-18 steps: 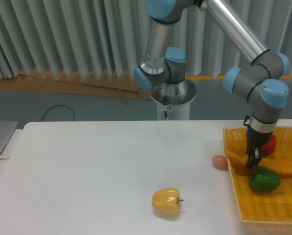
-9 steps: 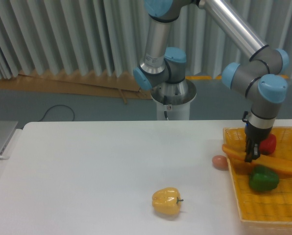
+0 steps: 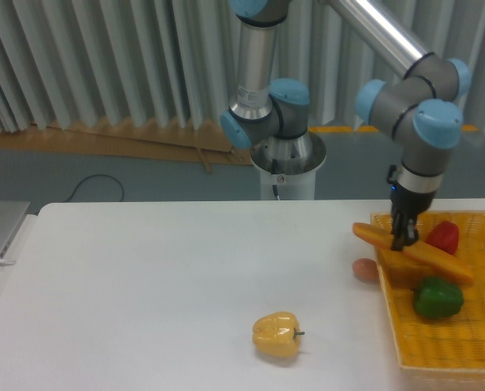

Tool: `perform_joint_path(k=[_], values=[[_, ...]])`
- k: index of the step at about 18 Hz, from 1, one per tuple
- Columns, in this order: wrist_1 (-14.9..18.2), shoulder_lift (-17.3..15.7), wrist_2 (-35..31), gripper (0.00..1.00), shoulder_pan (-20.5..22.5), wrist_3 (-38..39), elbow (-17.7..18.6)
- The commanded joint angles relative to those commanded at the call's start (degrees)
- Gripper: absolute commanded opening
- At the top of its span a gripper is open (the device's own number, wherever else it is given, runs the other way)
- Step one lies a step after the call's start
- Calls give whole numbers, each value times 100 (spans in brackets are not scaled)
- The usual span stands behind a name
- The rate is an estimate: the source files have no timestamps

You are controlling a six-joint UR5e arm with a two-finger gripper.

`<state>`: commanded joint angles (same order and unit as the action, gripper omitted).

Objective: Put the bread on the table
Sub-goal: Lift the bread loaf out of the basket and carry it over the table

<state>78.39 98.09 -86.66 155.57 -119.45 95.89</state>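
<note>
Bread (image 3: 413, 252) hangs clamped in the fingers (image 3: 404, 239) above the basket (image 3: 438, 350) rim: carry step. Next, swing toward nine o'clock, lower onto bare tabletop (image 3: 145, 285), then release.

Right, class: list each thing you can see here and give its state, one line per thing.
gripper: shut on the bread.
bread: lifted above the basket, tilted, left end higher.
basket: on the table, holding two peppers.
green pepper: in the basket.
red pepper: in the basket.
yellow pepper: on the table.
egg: beside the basket.
</note>
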Motion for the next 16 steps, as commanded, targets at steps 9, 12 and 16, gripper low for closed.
perform_joint_path(k=[9,12,16], values=[[695,-589,-18,34,-808,1169,-96],[862,-712,-18,34,-1080,1616,-167],[888,-651,-18,34,-1739,2592,-325]])
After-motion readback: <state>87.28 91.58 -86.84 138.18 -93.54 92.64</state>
